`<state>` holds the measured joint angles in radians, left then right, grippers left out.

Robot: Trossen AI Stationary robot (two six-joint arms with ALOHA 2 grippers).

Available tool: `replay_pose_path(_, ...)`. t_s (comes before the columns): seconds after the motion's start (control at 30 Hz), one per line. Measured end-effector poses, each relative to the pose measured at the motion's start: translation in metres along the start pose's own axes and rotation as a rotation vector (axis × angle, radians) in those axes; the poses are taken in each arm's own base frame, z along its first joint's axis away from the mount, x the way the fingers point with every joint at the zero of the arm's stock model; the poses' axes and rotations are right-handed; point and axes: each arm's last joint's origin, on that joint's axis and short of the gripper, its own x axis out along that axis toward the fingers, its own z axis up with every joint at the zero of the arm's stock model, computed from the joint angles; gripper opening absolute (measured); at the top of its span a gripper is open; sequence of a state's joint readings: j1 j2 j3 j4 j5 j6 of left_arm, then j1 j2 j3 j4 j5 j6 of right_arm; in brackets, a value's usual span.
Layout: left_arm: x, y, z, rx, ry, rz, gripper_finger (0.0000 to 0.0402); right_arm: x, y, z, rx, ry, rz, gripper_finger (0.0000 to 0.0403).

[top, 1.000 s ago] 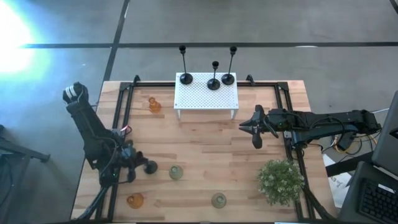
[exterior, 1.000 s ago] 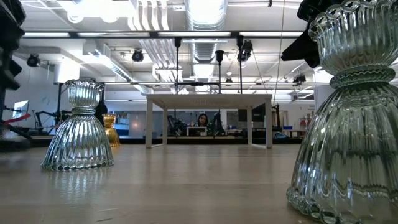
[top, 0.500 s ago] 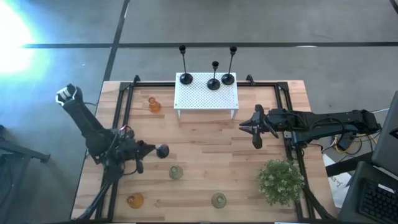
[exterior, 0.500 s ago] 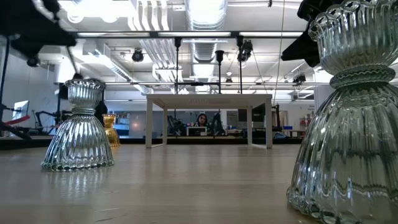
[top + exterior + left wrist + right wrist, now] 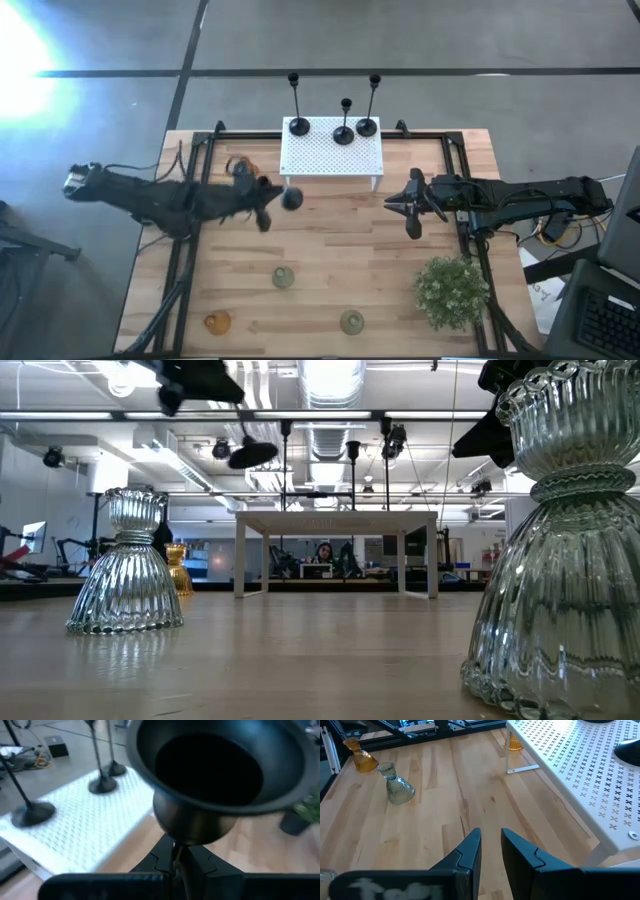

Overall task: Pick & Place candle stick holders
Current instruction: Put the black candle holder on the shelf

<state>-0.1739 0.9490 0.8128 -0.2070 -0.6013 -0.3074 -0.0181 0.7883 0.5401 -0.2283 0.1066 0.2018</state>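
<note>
Table (image 5: 330, 250) of pale wood planks seen from above, with a white perforated rack (image 5: 332, 152) at its far edge. Three black holders (image 5: 343, 122) stand upright on the rack's far part. The left gripper (image 5: 268, 201) reaches across the table toward the rack's near left corner, its fingers pinched on the thin stem of a fourth black holder (image 5: 291, 198); the holder is carried roughly upright above the table, round base hanging below the fingers and just short of the rack. In the left wrist view the holder's open cup fills the upper frame, and the fingers (image 5: 161, 856) close on the stem below it. In the low view the held holder (image 5: 251, 454) hangs high, clear of the tabletop.

An amber holder (image 5: 241, 166) stands left of the rack, partly hidden by the left arm. A second amber holder (image 5: 217, 322) stands at the near left. One green holder (image 5: 284, 276) stands at the near centre, another (image 5: 352, 321) by the near edge. A bushy plant (image 5: 452, 291) sits at the near right.

The right gripper (image 5: 412, 205) waits right of the rack, above the table, its fingers (image 5: 470, 851) a narrow gap apart and holding nothing.
</note>
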Motion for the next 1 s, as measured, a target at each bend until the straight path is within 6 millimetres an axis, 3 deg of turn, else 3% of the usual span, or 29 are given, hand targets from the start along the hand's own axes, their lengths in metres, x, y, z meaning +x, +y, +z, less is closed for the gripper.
replay_pose_path(0.23,0.051,0.028,0.034,0.006,0.042,0.004,0.0019,0.000,0.000,0.000,0.000,0.000,0.000,0.0068)
replay_pose_path(0.57,0.111,0.039,0.075,0.087,0.076,0.106,0.0019,0.000,0.000,0.000,0.000,0.000,0.000,0.0068)
replay_pose_path(0.8,0.142,0.042,0.087,0.140,0.142,0.141,0.0019,0.000,0.000,0.000,0.000,0.001,0.001,0.0068)
replay_pose_path(1.0,0.158,0.066,0.089,0.108,0.181,0.194,0.0019,0.000,0.000,0.000,0.000,0.000,0.001,0.0068)
